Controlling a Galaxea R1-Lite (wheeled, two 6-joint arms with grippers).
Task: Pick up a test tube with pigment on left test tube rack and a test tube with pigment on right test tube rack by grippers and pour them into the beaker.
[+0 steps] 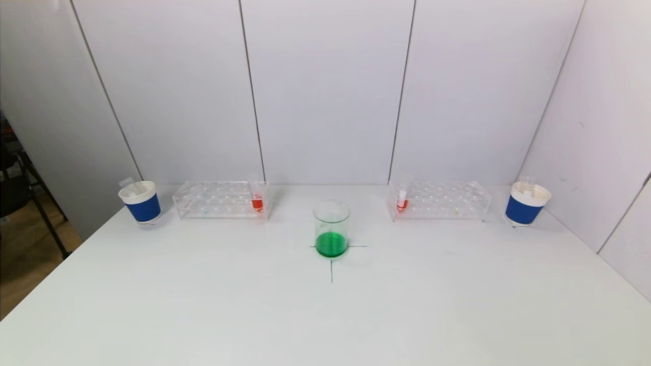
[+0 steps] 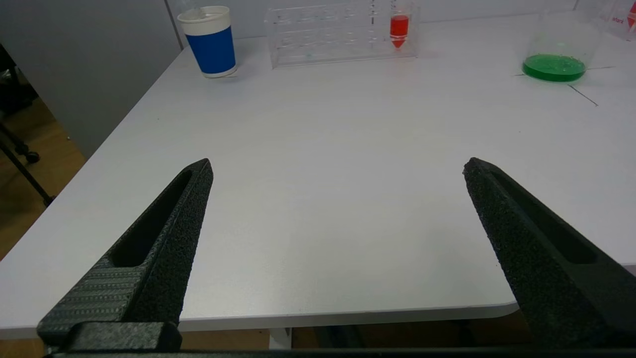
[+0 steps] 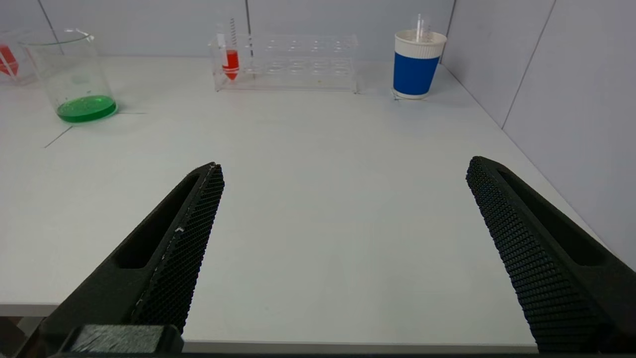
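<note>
The left gripper (image 2: 338,166) and right gripper (image 3: 345,166) are held over the near edge of the table (image 1: 325,315), jaws spread wide and empty. A red-filled test tube (image 1: 257,199) is seated upright in the left rack (image 1: 221,200), and another test tube (image 1: 402,199) in the right rack (image 1: 440,200). The beaker (image 1: 331,229), holding green liquid, is placed between the racks.

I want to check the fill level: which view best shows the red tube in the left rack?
The left wrist view: the red tube is nearest and largest. The head view shows it small; the right wrist view catches only a sliver at the edge.
</note>
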